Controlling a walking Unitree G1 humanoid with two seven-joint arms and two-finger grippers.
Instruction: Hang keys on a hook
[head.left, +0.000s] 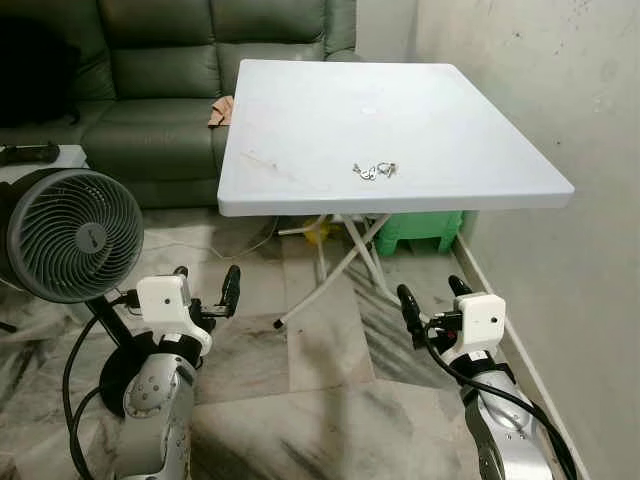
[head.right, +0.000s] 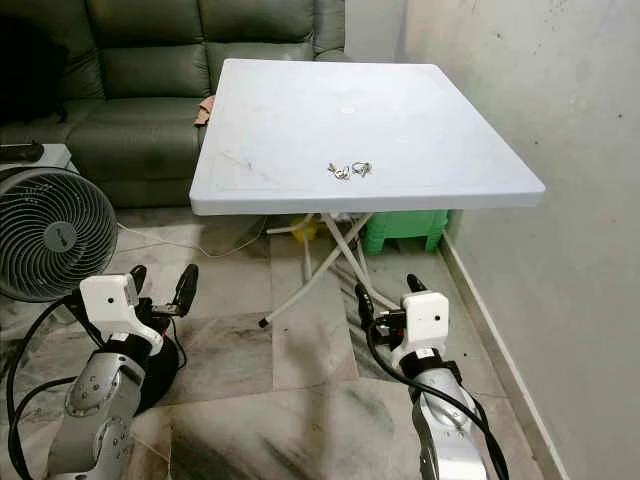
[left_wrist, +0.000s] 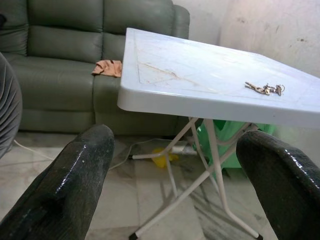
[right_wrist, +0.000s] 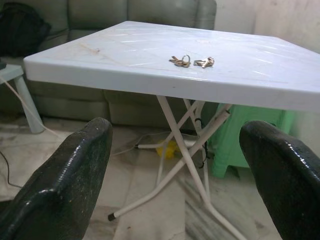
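A small bunch of keys (head.left: 374, 170) lies on the white folding table (head.left: 300, 110), near its front edge and a little right of centre. The keys (right_wrist: 190, 61) rest flat, untouched. My left gripper (head.left: 205, 284) is held in front of the table, a little above the height of its top, open with nothing between its fingers (left_wrist: 75, 180). My right gripper (head.left: 432, 296) is also a little above table-top height, in front of the table's right side, open and empty, its fingers (right_wrist: 70, 175) wide apart.
A grey standing fan (head.left: 70, 235) is at my left, its cable on the marble floor. A green leather sofa (head.left: 150, 90) with an orange cloth (head.left: 220, 112) stands behind the table. A green stool (head.left: 420, 230) sits under the table. A wall (head.left: 560, 100) runs along the right.
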